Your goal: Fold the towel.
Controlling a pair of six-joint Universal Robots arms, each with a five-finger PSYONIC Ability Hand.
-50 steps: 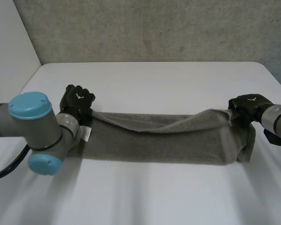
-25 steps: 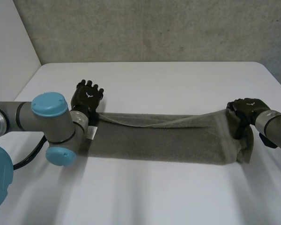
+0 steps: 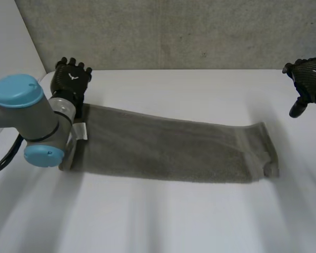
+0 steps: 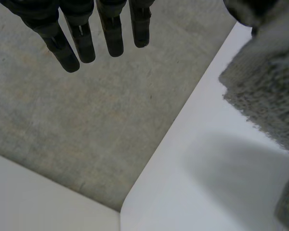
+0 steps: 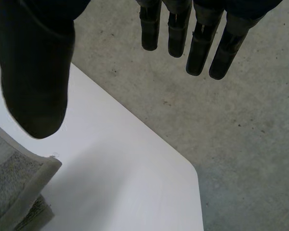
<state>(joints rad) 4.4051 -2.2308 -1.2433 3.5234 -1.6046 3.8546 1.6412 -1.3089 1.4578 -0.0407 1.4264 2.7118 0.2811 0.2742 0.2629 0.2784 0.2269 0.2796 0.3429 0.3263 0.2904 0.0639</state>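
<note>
The grey towel (image 3: pixel 168 150) lies flat on the white table (image 3: pixel 174 89) as a long band, running left to right. A white label (image 3: pixel 80 130) sticks out at its left end. My left hand (image 3: pixel 71 79) hovers open just beyond the towel's far left corner, off the cloth. In the left wrist view its fingers (image 4: pixel 82 41) are straight and empty, with the towel (image 4: pixel 267 96) beside them. My right hand (image 3: pixel 308 74) is open, raised past the towel's far right corner. Its fingers (image 5: pixel 197 43) and thumb (image 5: pixel 36 82) are spread clear of the towel corner (image 5: pixel 14 190).
Grey concrete lies beyond the table's far edge. The table's rounded far corners (image 5: pixel 195 175) sit close under both hands. My left arm's wrist (image 3: pixel 34 126) overlaps the towel's left end in the head view.
Both hands have opened, let go of the towel's far edge and lifted away toward the far corners. The towel has dropped flat and lies wider than before.
</note>
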